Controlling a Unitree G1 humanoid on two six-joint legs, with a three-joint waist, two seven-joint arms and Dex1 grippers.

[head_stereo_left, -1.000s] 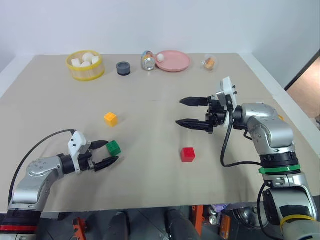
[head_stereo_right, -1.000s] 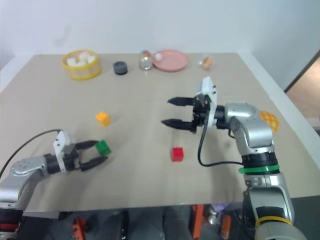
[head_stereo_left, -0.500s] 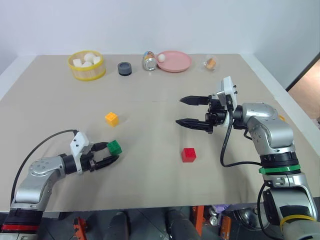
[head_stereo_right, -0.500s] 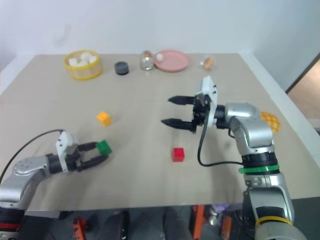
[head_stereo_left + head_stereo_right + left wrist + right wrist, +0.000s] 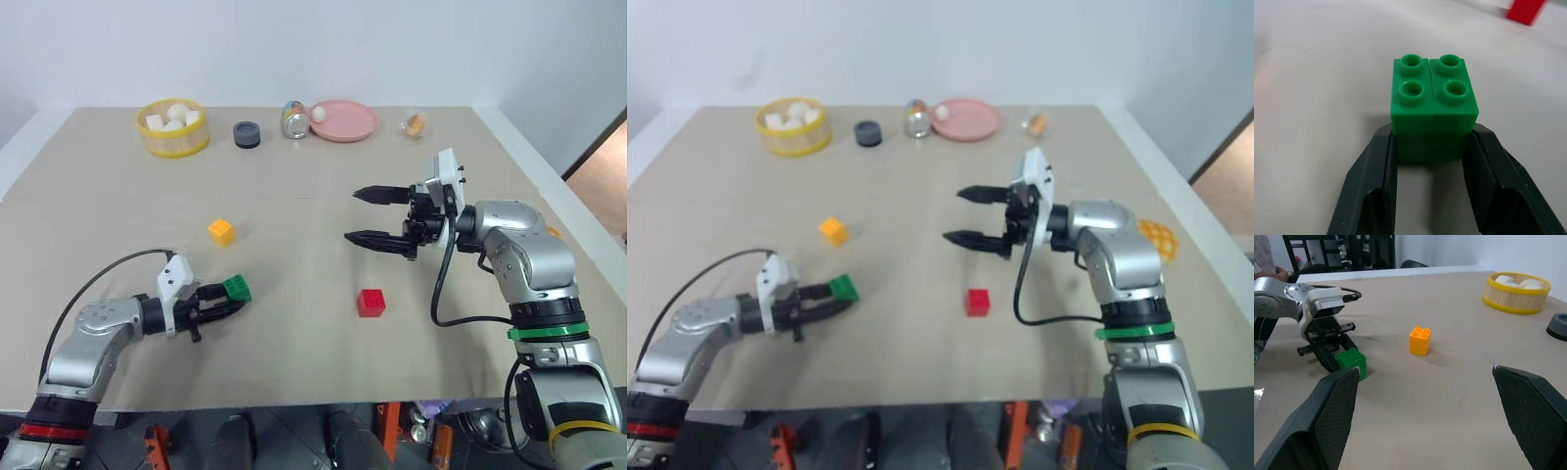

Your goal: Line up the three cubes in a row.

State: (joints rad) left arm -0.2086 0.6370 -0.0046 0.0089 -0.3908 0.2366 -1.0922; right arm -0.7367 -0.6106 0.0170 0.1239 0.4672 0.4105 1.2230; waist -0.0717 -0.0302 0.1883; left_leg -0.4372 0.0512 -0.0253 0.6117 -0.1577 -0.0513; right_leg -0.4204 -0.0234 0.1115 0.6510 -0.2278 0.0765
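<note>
The green cube (image 5: 1432, 105) rests on the table at the front left, with my left gripper (image 5: 1432, 147) shut on its lower sides; the head view shows the same grip (image 5: 235, 297). The yellow-orange cube (image 5: 220, 232) sits a little farther back on the left. The red cube (image 5: 370, 302) lies at centre front, also seen as a red corner (image 5: 1524, 10) beyond the green one. My right gripper (image 5: 353, 216) hangs open above the table, up and right of the red cube, pointing left, nothing between its fingers.
Along the far edge stand a yellow basket (image 5: 171, 142) of white lumps, a dark round piece (image 5: 247, 134), a can (image 5: 293, 119), a pink plate (image 5: 343, 125) and a small clear item (image 5: 414, 123). A golden bun (image 5: 1156, 238) lies by the right edge.
My left gripper's fingers closed from wide open onto the green cube, and hand and cube shifted slightly to the right. The right arm stayed still.
</note>
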